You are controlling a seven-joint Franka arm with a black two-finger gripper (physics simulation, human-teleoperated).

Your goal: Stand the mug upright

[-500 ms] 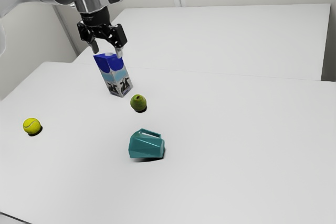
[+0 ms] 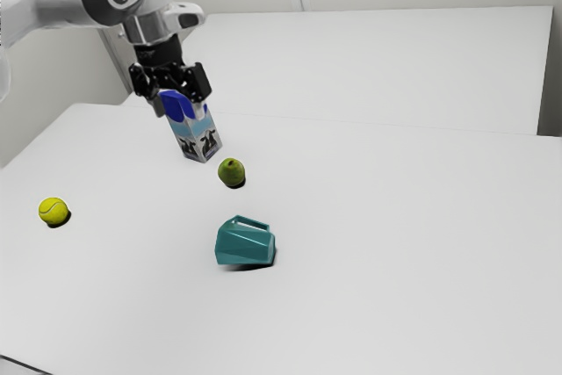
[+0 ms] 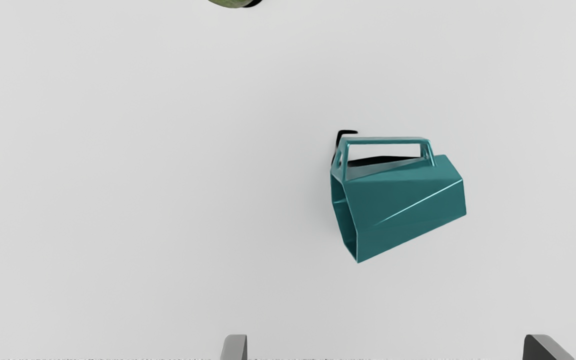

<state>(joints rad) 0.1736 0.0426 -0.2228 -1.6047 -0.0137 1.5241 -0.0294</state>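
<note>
The teal mug (image 2: 245, 244) lies on its side on the white table, its handle toward the pear. In the exterior view the gripper (image 2: 180, 110) is high above the table, overlapping the carton's top and well apart from the mug. The wrist view has the mug (image 3: 403, 200) with its dark mouth facing one side and its handle standing off its body. At that view's edge the gripper (image 3: 385, 347) is open, its two fingertips wide apart with nothing between them.
A green pear (image 2: 232, 172) sits between the mug and a blue and white milk carton (image 2: 199, 139). A yellow tennis ball (image 2: 54, 211) rests at the exterior view's left. All are on the white table (image 2: 395, 261).
In the exterior view my arm and hand have shifted slightly, and the fingertips now appear differently against the carton's top. The mug, pear, carton and ball have stayed where they were.
</note>
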